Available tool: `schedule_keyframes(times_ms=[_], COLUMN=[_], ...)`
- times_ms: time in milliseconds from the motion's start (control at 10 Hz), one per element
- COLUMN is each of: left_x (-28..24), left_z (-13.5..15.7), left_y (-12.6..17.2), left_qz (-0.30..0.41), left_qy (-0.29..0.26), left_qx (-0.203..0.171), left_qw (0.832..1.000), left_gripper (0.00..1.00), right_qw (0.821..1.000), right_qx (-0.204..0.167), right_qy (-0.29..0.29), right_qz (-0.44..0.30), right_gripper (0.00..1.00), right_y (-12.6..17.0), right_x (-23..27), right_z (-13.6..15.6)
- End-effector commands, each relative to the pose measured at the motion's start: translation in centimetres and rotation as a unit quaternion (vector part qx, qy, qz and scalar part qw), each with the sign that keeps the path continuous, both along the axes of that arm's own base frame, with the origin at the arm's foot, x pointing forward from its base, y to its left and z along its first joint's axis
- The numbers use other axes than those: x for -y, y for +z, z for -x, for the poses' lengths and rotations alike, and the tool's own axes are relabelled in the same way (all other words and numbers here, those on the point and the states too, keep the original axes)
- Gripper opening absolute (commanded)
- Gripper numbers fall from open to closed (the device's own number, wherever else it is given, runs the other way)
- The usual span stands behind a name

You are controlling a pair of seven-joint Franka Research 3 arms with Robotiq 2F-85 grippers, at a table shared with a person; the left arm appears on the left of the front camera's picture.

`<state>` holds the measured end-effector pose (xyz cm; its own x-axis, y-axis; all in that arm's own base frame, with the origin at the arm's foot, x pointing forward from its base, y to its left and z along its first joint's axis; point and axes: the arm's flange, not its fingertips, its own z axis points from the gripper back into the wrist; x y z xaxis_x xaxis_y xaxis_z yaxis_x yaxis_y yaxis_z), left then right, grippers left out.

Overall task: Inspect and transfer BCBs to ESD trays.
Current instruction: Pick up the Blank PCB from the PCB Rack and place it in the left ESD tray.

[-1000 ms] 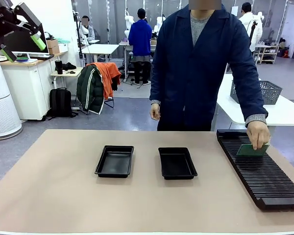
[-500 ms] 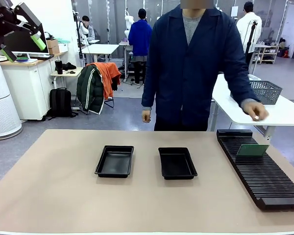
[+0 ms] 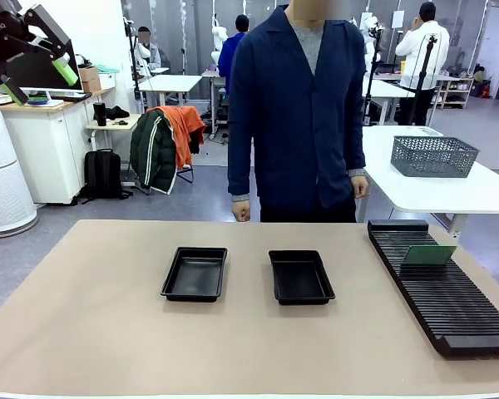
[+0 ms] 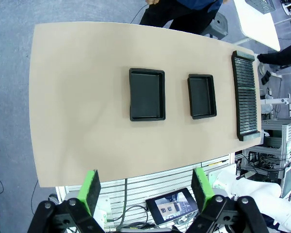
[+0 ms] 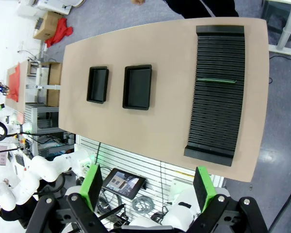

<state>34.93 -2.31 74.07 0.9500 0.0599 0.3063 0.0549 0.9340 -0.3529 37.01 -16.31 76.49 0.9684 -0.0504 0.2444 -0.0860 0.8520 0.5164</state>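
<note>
BCB (image 5: 216, 80) is spotted on edge in the rack (image 5: 218, 126), at one o'clock from the open right hand (image 5: 148, 187) (the nearer one); left hand (image 4: 148, 189) is likewise held open.

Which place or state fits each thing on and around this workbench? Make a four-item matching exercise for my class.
Things:
1. BCB
2. left ESD tray
3. grey mesh basket
4. left end effector

Places or states:
A. open, holding nothing
B. empty, near the middle of the table
C. standing in the slotted rack
D. on the white side table

Pairs: 1-C, 2-B, 3-D, 4-A
</note>
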Motion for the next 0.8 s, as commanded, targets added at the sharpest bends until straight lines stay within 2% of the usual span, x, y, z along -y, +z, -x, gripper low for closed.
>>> schedule_keyframes(times_ms=[0, 100, 200, 400, 600, 700], left_x=[-0.1, -0.1, -0.1, -0.1, -0.1, -0.1], left_z=[0.1, 0.1, 0.1, 0.1, 0.1, 0.1], left_y=[0.0, 0.0, 0.0, 0.0, 0.0, 0.0], left_qz=[-0.007, -0.007, -0.007, -0.007, -0.007, -0.007], left_qy=[0.001, 0.001, 0.001, 0.001, 0.001, 0.001], left_qx=[0.001, 0.001, 0.001, 0.001, 0.001, 0.001], left_qw=[1.0, 1.0, 1.0, 1.0, 1.0, 1.0], left_gripper=[1.0, 1.0, 1.0, 1.0, 1.0, 1.0], right_qw=[0.994, 0.985, 0.974, 0.931, 0.893, 0.864], right_qx=[0.046, 0.074, 0.078, 0.125, 0.141, 0.166], right_qy=[0.042, 0.09, 0.121, 0.231, 0.312, 0.356], right_qz=[0.093, 0.13, 0.174, 0.255, 0.292, 0.314], right_gripper=[1.0, 1.0, 1.0, 1.0, 1.0, 1.0], right_y=[-0.9, -2.0, -3.4, -6.3, -9.5, -11.2], right_x=[-1.7, -2.1, -2.5, -3.1, -3.6, -4.3], right_z=[-1.5, -2.2, -2.8, -3.8, -5.4, -6.3])
